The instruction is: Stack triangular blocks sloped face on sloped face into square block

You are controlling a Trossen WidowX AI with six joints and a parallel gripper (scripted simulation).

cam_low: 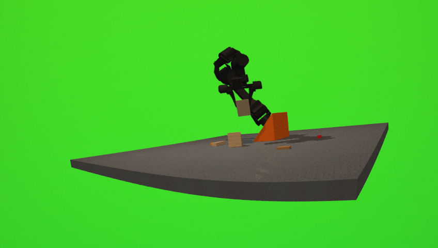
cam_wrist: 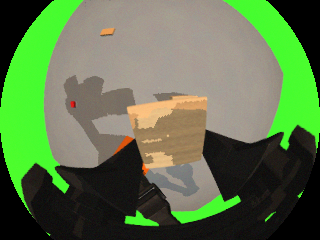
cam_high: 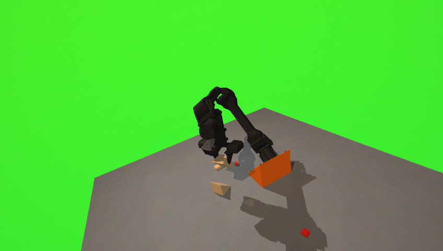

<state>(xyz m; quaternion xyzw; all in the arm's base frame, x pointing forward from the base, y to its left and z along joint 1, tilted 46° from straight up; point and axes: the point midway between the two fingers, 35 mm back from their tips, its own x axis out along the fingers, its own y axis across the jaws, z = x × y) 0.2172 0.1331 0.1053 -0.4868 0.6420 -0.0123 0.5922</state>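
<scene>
My gripper point(cam_high: 222, 158) point(cam_low: 243, 104) point(cam_wrist: 170, 141) is shut on a light wooden triangular block point(cam_high: 220, 161) point(cam_low: 243, 109) point(cam_wrist: 170, 131), with one finger on each side of it. The held block is in the air, higher than the other triangular block point(cam_high: 220, 188) point(cam_low: 235, 140). That other block stands on the table; in the top view it shows a triangular end and a slope. In the wrist view the held block hides most of what lies behind it, and only a thin tan strip shows past its top edge. The two blocks are apart.
An orange wedge-shaped block point(cam_high: 277, 169) point(cam_low: 280, 126) stands by the arm's base. A wooden bar point(cam_high: 218, 167) point(cam_low: 218, 143) lies near the lower block. Another bar point(cam_low: 283, 148) point(cam_wrist: 107, 32) lies farther off. Small red cubes point(cam_high: 305, 232) point(cam_high: 236, 163) also lie on the table.
</scene>
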